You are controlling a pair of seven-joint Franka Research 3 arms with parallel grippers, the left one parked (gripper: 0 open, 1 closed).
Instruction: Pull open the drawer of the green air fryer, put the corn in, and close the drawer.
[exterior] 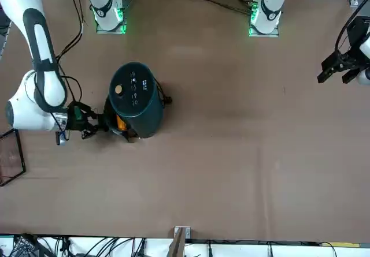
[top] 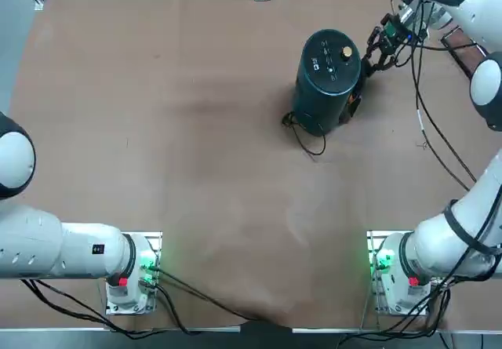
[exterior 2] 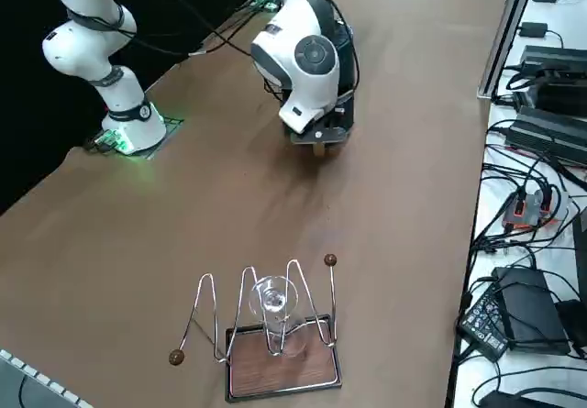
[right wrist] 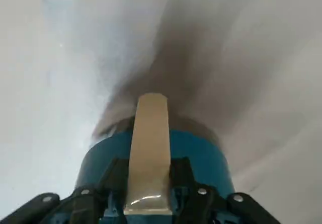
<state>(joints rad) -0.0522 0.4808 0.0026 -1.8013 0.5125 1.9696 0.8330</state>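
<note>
You are looking at the tall dark green cylindrical air fryer (top: pixel 329 81) standing in the upper right of the top view, its small gold knob (top: pixel 346 52) facing up and its black cord (top: pixel 306 133) curling toward the table centre. The right gripper (top: pixel 375 53) is sitting against the fryer's right flank in that view, touching it. In the wrist view the two black fingers (right wrist: pixel 111 176) are closing on a pale upright handle strip (right wrist: pixel 147 153) fixed to the teal body; they are pressing both of its edges, so the jaws are about half open around it.

The dark drawer (exterior: pixel 125 127) is showing in the front view at the fryer's lower left, beside the gripper (exterior: pixel 98 121), with an orange patch inside that is likely the small orange-yellow corn cob (exterior: pixel 121 122).

The brown tabletop (top: pixel 196 153) is lying open across the left and centre of the top view. Its far edge is running close behind the fryer. In the right side view a wire rack on a wooden base (exterior 2: pixel 271 335) is holding a clear glass (exterior 2: pixel 273 309) at the bottom centre, well apart from the fryer.
</note>
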